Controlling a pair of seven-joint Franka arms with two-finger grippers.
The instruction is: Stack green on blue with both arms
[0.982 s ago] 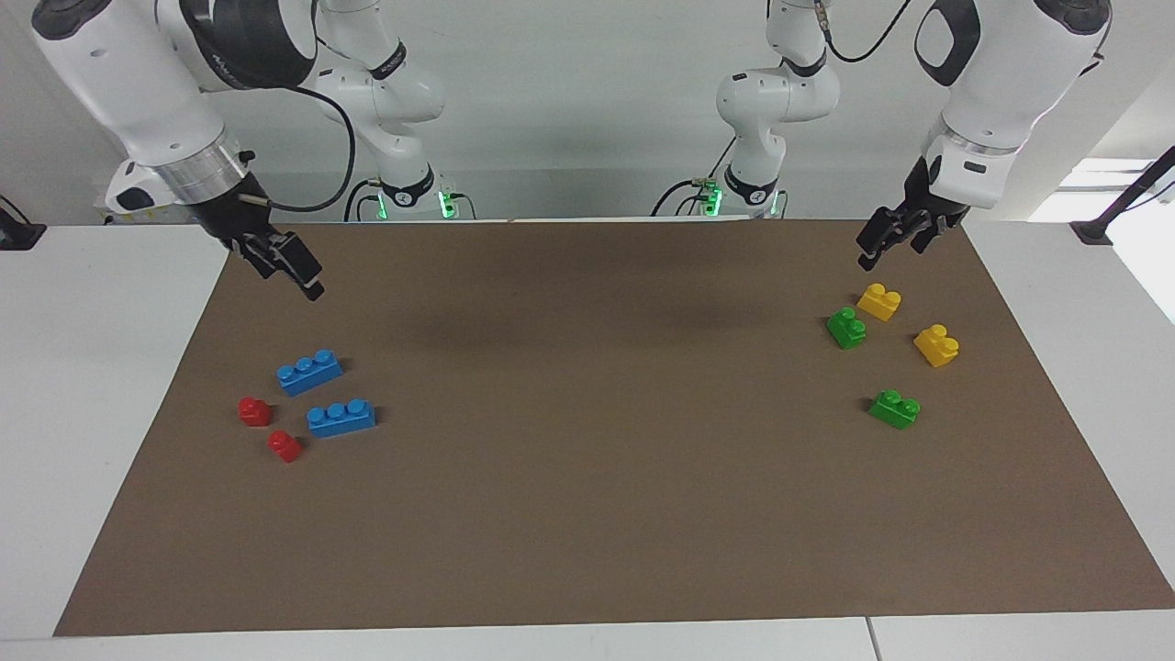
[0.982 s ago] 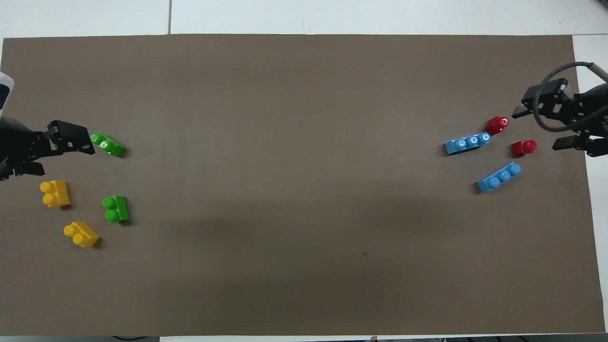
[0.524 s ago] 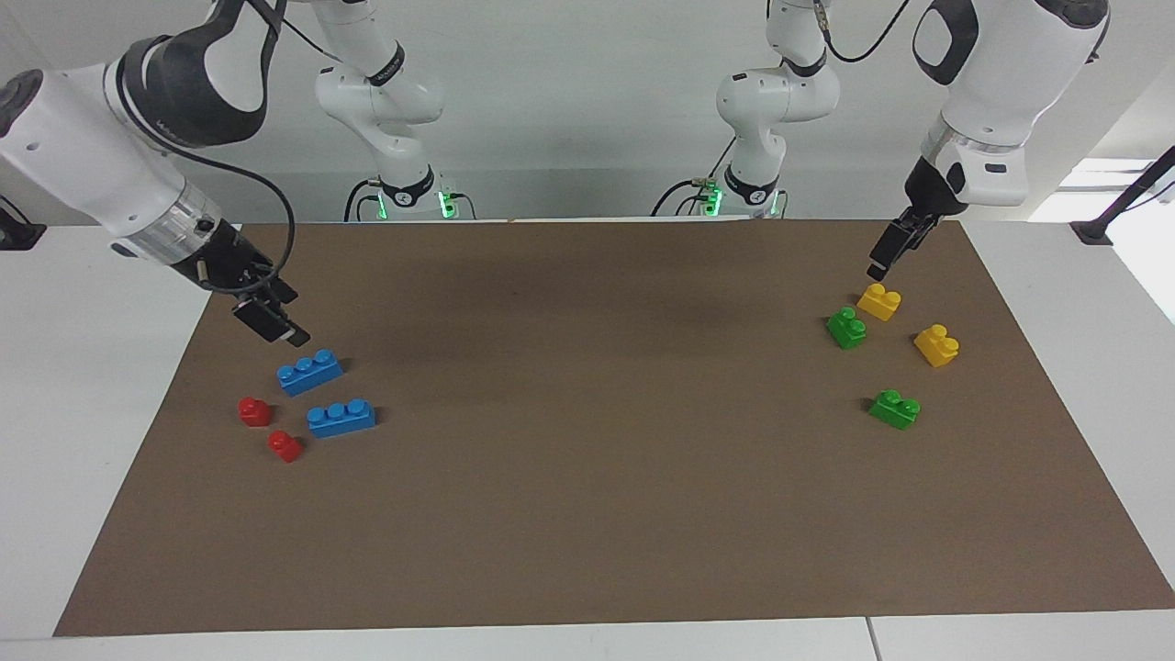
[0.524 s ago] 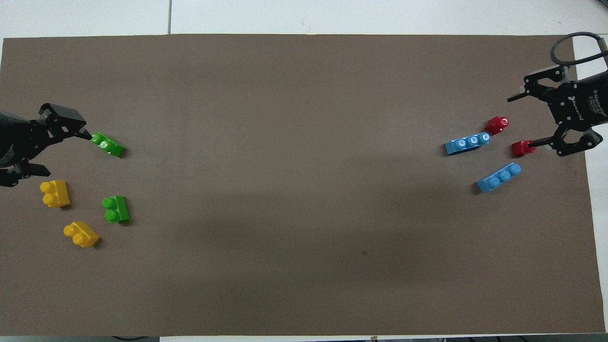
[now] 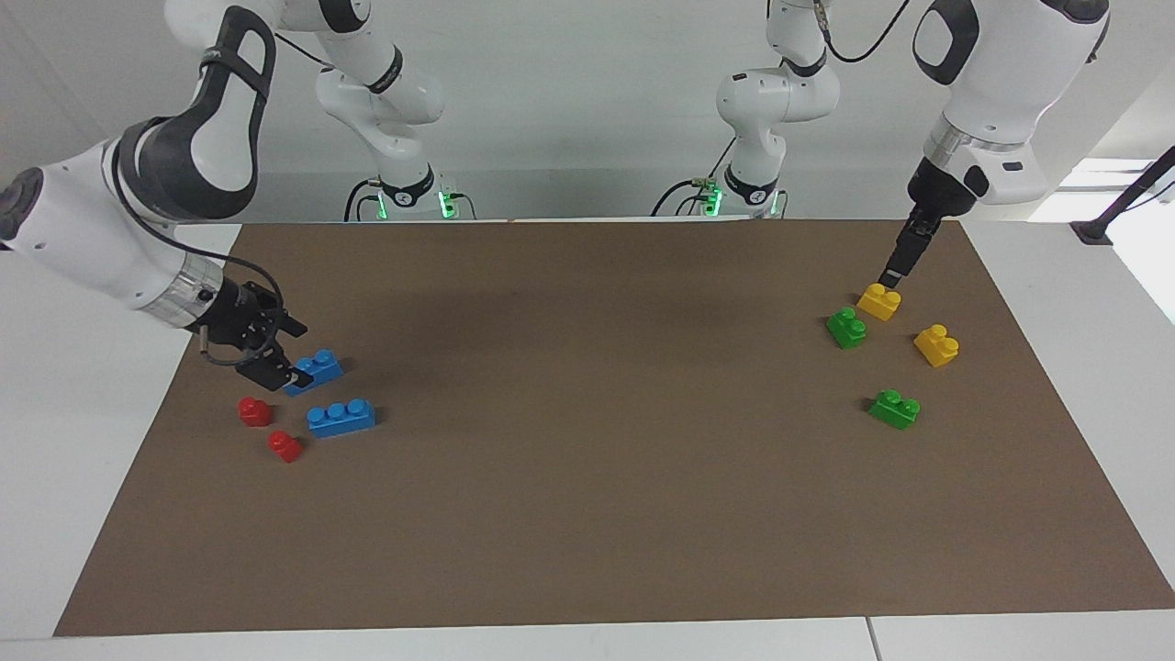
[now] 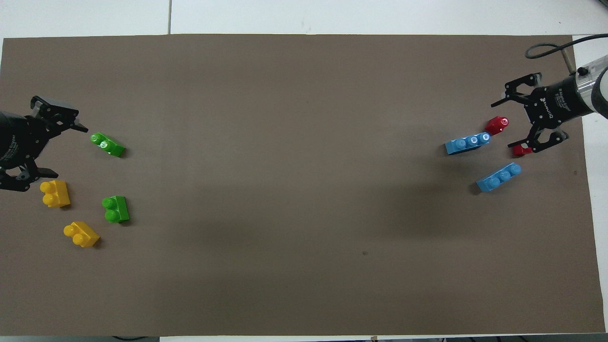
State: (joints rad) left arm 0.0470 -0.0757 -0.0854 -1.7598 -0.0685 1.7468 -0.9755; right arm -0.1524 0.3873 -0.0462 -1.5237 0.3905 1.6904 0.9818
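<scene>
Two green bricks (image 5: 846, 328) (image 5: 895, 408) lie toward the left arm's end of the table, also in the overhead view (image 6: 115, 209) (image 6: 108, 145). Two blue bricks (image 5: 317, 365) (image 5: 341, 418) lie toward the right arm's end, also in the overhead view (image 6: 498, 176) (image 6: 468, 142). My right gripper (image 5: 286, 349) is open in the air, and one finger covers the end of the blue brick nearer to the robots. In the overhead view (image 6: 502, 124) it covers part of a red brick instead. My left gripper (image 5: 892, 273) is open in the air, high up near a yellow brick (image 5: 878, 301) beside the nearer green brick. It also shows in the overhead view (image 6: 66, 149).
A second yellow brick (image 5: 936, 346) lies by the green ones. Two small red bricks (image 5: 255, 410) (image 5: 285, 446) lie beside the blue bricks. All lie on a brown mat (image 5: 587, 413).
My right gripper has come down and in from the mat's edge toward the nearer blue brick. My left gripper has turned. No brick has moved.
</scene>
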